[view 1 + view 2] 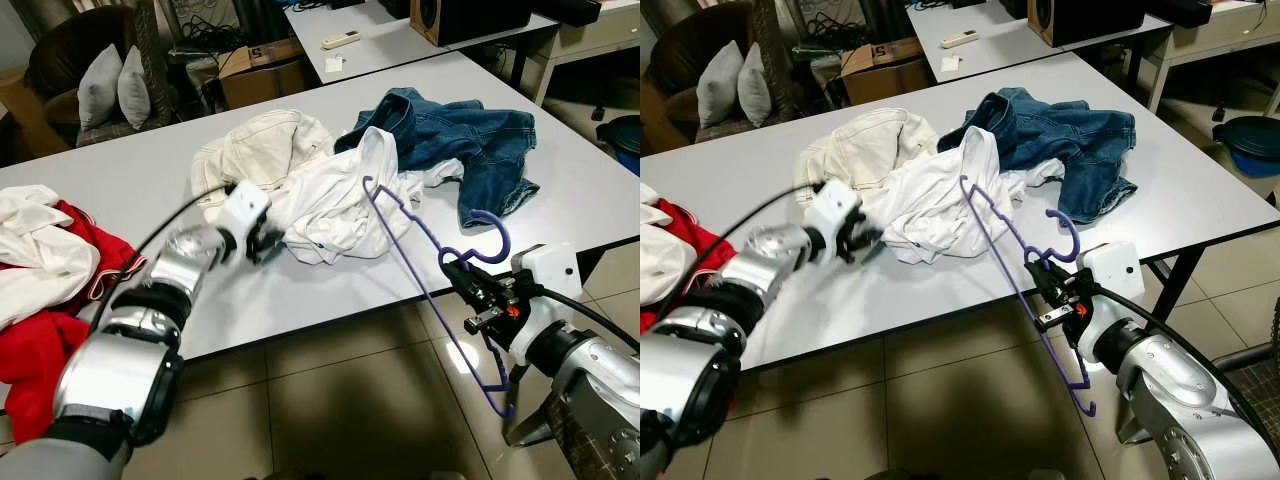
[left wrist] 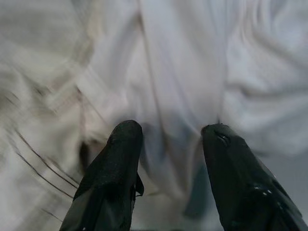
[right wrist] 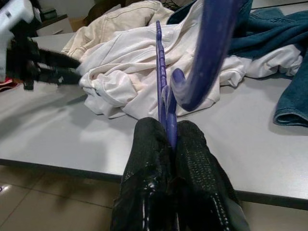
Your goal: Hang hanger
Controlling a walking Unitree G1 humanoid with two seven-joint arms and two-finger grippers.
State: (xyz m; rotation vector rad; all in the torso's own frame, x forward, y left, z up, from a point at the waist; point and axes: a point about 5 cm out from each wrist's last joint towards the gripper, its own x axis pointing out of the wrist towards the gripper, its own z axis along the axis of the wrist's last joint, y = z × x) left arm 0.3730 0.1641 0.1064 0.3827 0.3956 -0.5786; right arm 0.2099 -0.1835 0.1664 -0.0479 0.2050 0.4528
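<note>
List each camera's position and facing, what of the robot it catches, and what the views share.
Left eye view: on the head, looking down at the table; shows both arms.
Right eye view: same scene, slightly shifted.
Left wrist view: along the open left gripper at the white shirt.
Right wrist view: along the right gripper, shut on the purple hanger, facing the clothes.
Shared: both wrist views show the white shirt; the right one also catches the left gripper.

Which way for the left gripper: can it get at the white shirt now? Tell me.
Probably yes. The left gripper hangs open right at the white shirt's edge, with nothing between; the right gripper holds the purple hanger aside.
</note>
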